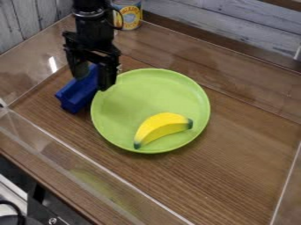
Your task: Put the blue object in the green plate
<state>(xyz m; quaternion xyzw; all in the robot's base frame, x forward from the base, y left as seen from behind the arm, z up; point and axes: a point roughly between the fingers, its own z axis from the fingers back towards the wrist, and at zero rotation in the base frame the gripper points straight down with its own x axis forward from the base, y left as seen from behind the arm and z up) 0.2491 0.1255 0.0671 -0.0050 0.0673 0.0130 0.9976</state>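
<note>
Beside the green plate (132,110), blue block (79,90) sits on the wood, your gripper (94,77) above it, jaws spread, nothing grasped. Approach looks done; you have the grasp, carry and release left.

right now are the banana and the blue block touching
Apart: the camera view shows green plate surface between the banana and the blue block.

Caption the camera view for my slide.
Open gripper at the blue block, beside a green plate holding a banana.
</note>
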